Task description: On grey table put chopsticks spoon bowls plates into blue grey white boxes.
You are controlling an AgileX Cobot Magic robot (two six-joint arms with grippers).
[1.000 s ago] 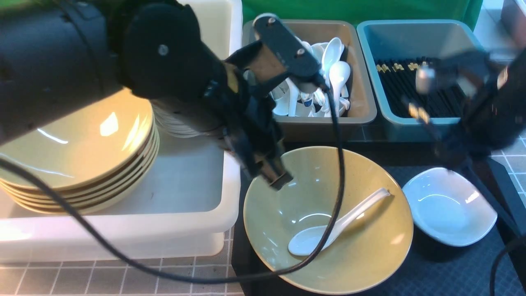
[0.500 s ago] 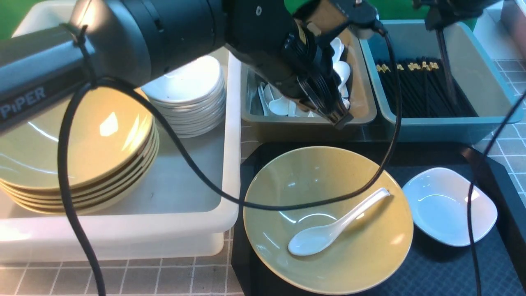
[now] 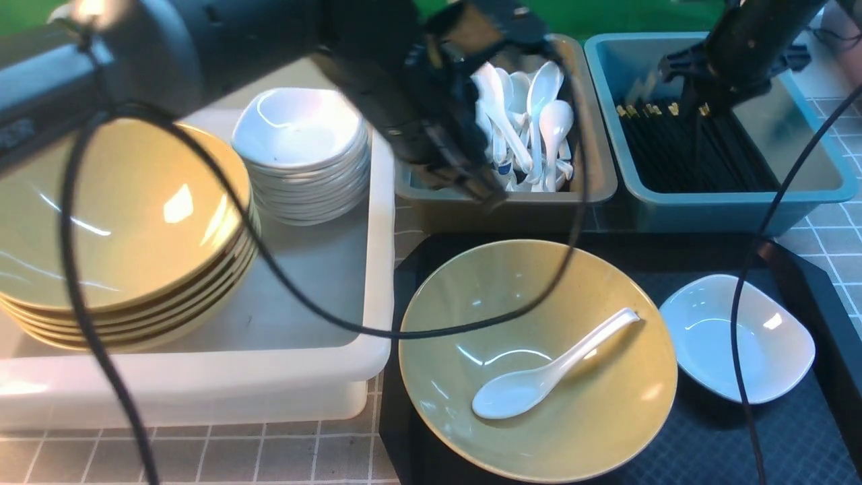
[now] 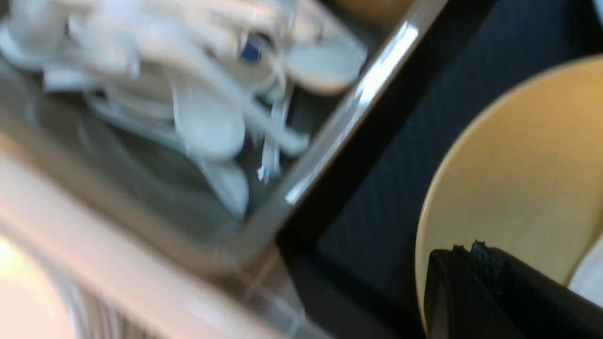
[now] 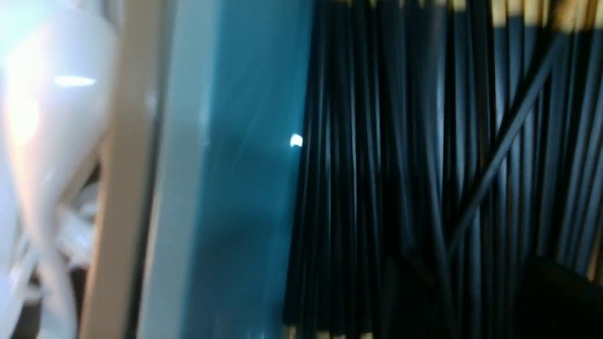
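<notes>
In the bowl [image 3: 606, 424], spoon [image 3: 553, 367] lies handle far-right; left hand [image 3: 486, 194] closed, right hand [image 3: 697, 101] unclear.

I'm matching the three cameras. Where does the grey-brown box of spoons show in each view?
Front view: the grey-brown box stands at the back, centre, between the white box and the teal box.
Left wrist view: blurred, its shiny rim runs slantwise beside the black tray, across from the yellow bowl.
Right wrist view: its tan rim shows, against the teal box's wall, with white spoons at the far left.
Shared landmark: the white spoons piled inside it.
</notes>
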